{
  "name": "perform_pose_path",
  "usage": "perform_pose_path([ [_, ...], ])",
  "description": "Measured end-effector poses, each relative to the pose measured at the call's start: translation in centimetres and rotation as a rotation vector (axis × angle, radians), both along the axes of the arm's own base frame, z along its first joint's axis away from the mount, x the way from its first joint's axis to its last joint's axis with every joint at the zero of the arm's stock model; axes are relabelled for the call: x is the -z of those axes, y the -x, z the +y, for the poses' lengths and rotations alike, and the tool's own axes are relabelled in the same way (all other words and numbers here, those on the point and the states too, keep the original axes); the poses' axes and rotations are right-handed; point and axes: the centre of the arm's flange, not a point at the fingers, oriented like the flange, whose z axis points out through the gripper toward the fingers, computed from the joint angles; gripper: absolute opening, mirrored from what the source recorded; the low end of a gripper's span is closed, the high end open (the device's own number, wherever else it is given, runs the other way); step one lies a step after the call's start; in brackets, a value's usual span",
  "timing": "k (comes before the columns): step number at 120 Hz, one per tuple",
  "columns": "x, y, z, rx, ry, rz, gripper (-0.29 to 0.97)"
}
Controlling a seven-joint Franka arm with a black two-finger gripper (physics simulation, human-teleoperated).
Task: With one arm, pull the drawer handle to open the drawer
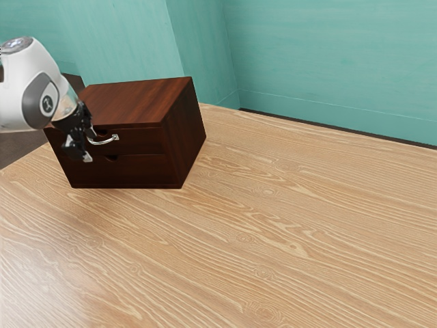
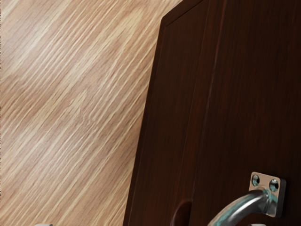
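A dark wooden cabinet [image 1: 140, 102] stands at the far end of the table, toward the exterior view's left. On its front face is a curved silver handle [image 1: 106, 141]. My black gripper [image 1: 78, 149] is at the handle's end, right against the cabinet front. Its fingers look open, and the handle lies by them without being clamped. From the wrist, the handle [image 2: 237, 209] and its screwed mounting plate [image 2: 267, 184] sit just ahead of the hand on the dark drawer front [image 2: 244, 94]. The drawer front looks flush with the cabinet.
The light wooden table [image 1: 273, 225] stretches wide toward the exterior view's right and front. Teal walls stand behind the cabinet. My white arm [image 1: 31, 85] comes in from the upper left.
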Motion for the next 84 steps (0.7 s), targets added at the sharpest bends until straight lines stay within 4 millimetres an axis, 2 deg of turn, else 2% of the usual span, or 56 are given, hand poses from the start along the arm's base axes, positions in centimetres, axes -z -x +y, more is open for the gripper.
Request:
perform_pose_path([
  [15,0.7,-0.3,-0.1,0.000,0.005,0.009,0.49],
  [48,0.6,-0.2,-0.4,-0.001,0.009,0.010,0.38],
  [84,0.8,1.0,-1.1,-0.005,0.024,0.022,0.32],
])
